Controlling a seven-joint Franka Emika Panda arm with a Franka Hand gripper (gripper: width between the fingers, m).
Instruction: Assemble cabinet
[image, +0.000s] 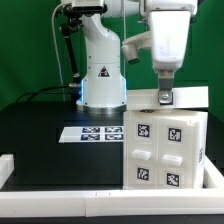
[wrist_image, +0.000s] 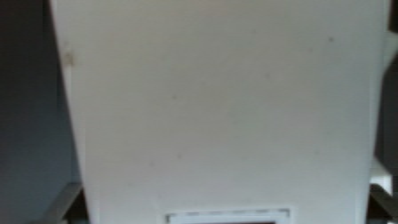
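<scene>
The white cabinet body stands on the black table at the exterior view's right, with several marker tags on its front. A flat white top panel lies along its upper edge. My gripper hangs straight down onto that panel, and its fingers close on it. In the wrist view the white panel fills nearly the whole picture, with a dark finger just showing at its side. A small rectangular slot or tag shows at the panel's near end. The contact itself is hidden.
The marker board lies flat on the table in front of the robot base. A low white wall runs along the table's front and the exterior view's left. A green backdrop stands behind.
</scene>
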